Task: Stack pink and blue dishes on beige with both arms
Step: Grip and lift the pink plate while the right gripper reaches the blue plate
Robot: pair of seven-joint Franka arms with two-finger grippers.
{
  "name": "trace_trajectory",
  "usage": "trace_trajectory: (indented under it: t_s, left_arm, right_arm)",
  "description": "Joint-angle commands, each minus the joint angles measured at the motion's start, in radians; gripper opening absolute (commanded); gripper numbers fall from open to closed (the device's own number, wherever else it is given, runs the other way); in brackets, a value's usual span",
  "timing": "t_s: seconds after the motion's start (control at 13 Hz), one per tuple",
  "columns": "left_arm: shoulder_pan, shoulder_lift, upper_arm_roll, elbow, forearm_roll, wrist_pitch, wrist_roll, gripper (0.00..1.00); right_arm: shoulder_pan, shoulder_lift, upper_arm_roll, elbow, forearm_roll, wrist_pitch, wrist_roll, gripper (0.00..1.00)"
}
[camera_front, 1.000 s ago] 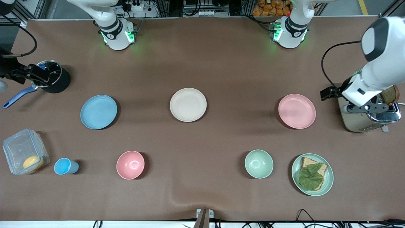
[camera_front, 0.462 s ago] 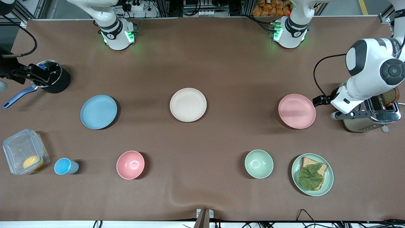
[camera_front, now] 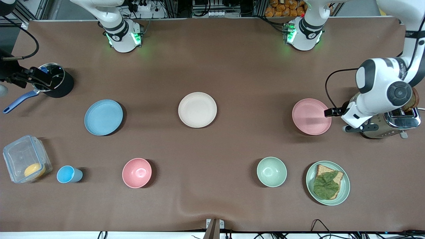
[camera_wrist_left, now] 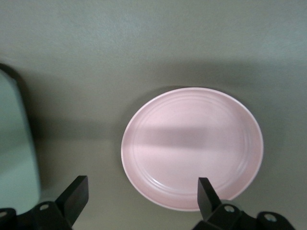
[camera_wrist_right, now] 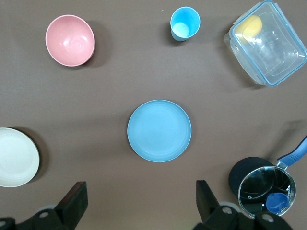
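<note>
Right gripper (camera_wrist_right: pixel 139 203): fingers spread wide and holding nothing, high over the desk (camera_front: pixel 232 66) above the pan; it looks down on the blue plate from well above.
Pan (camera_front: pixel 53 83): at the right arm's end of the desk, at about 10 o'clock from the blue plate; a hasty swing down could clip its blue handle.
Blue plate (camera_front: pixel 103 117): flat on the desk, untouched, at 9 o'clock from the beige plate and well apart from it. The rim is shallow, so a shallow bite may let it slip.
Pink bowl (camera_front: pixel 136 172): at 5 o'clock from the blue plate; it is the wrong pink thing, so it should stay put.
Beige plate (camera_front: pixel 197 109): bare at the desk's middle, the target for both plates. Risk: 2 arms arriving together could meet over it.
Pink plate (camera_front: pixel 311 116): flat on the desk, at 3 o'clock from the beige plate and well apart from it.
Left gripper (camera_wrist_left: pixel 144 196): released, fingers apart, over the pink plate's 3 o'clock rim, not yet gripping.
Toaster (camera_front: pixel 388 122): close at 3 o'clock of the pink plate, under the left arm's wrist; a low approach may bump it.
</note>
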Motion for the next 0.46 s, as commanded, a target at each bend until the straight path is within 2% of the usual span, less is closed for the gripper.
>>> trace_trajectory:
  t_s: [0.0, 0.23, 0.38]
  left_arm:
    - [0.034, 0.017, -0.007, -0.036, 0.011, 0.053, 0.06, 1.0]
    - [0.077, 0.089, -0.007, -0.036, 0.011, 0.105, 0.111, 0.96]
    - [0.077, 0.111, -0.009, -0.037, 0.011, 0.11, 0.111, 0.9]
  right_arm:
    - [-0.01, 0.0, 0.004, 0.006, -0.003, -0.013, -0.006, 1.0]
    - [-0.004, 0.062, 0.005, -0.026, -0.003, -0.026, 0.0, 1.0]
    - [-0.005, 0.137, 0.005, -0.042, -0.003, 0.009, -0.006, 1.0]
